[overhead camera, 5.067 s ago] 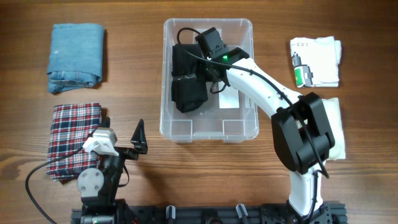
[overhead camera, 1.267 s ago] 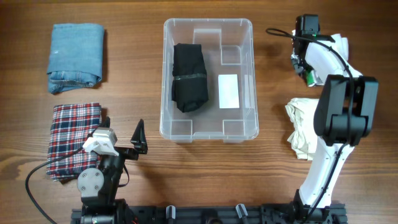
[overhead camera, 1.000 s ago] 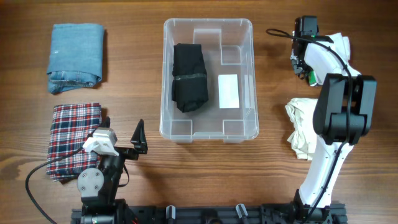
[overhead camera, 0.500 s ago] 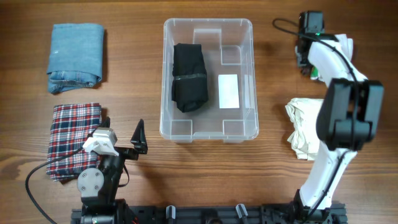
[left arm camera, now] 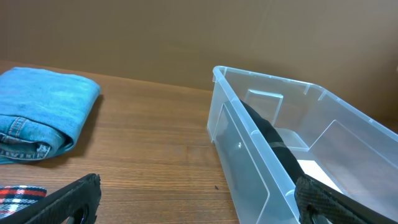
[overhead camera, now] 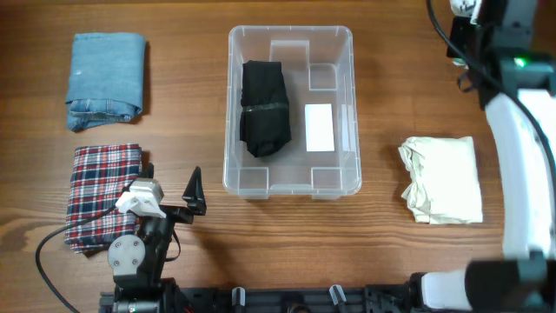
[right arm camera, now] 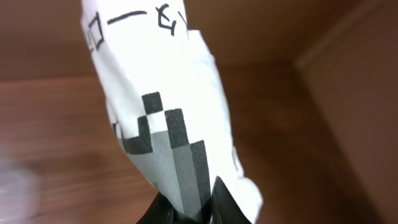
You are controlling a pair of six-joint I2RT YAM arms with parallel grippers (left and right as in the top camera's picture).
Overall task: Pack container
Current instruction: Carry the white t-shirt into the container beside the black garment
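Note:
The clear plastic container (overhead camera: pixel 347 104) stands mid-table with a folded black garment (overhead camera: pixel 264 108) in its left half and a white label (overhead camera: pixel 319 127) on its base. It also shows in the left wrist view (left arm camera: pixel 249 168), with the black garment (left arm camera: pixel 273 140) inside. My right gripper (right arm camera: pixel 193 208) is shut on a white printed garment (right arm camera: pixel 161 118) that hangs from it, lifted high at the far right; in the overhead view only a bit of it shows beside the arm (overhead camera: pixel 521 96). My left gripper (overhead camera: pixel 193 196) is open and empty near the front left.
Folded blue jeans (overhead camera: pixel 106 80) lie at the far left and a plaid shirt (overhead camera: pixel 102 196) at the front left. A cream folded garment (overhead camera: pixel 441 178) lies right of the container. The jeans also show in the left wrist view (left arm camera: pixel 40 115).
My right gripper has closed on the white printed garment at the far right and lifted it off the table, up toward the camera. The left arm has not moved.

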